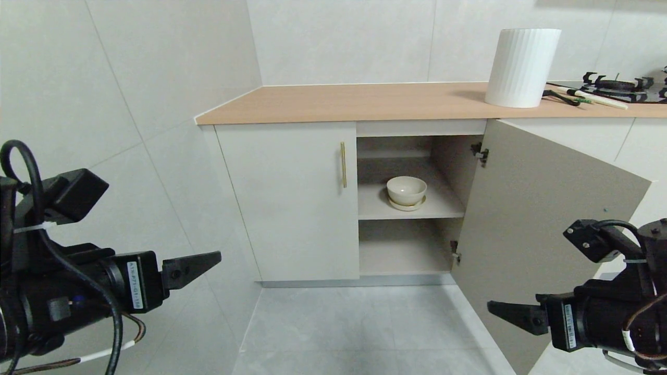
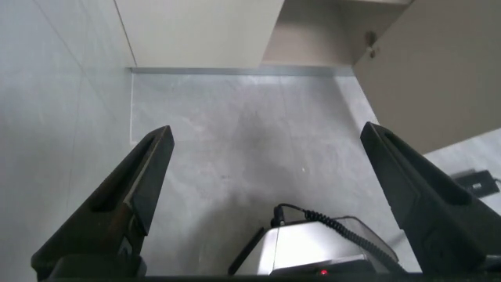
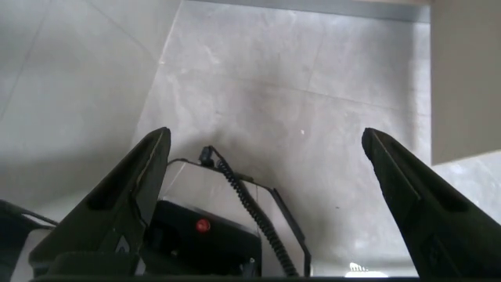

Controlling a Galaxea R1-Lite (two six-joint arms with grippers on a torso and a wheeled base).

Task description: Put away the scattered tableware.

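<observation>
**Loose utensils up on the table, both arms low and empty**

The tableware left out is a small cluster on the table (image 1: 338, 101) at its right end: what look like pale chopsticks (image 1: 599, 99) and a dark-handled utensil (image 1: 563, 97), lying between the white ribbed container (image 1: 522, 67) and the stove (image 1: 620, 83). Their long axes run roughly along the table's length, tipped a little toward the stove. A bowl (image 1: 406, 189) sits on a plate (image 1: 407, 207) on the upper shelf (image 1: 443, 208) of the cabinet, whose right door (image 1: 536, 219) stands wide open.

From my fingers, the utensils lie well above and off to the right. I judge the right arm the nearer one, though the open door stands between it and the cabinet mouth.

Both arms hang low over the floor (image 2: 250, 157), pointing forward and tilted downward. The left gripper (image 2: 266, 131) has its fingers spread wide with nothing between them; the right gripper (image 3: 266, 135) is the same, apart and empty.
</observation>
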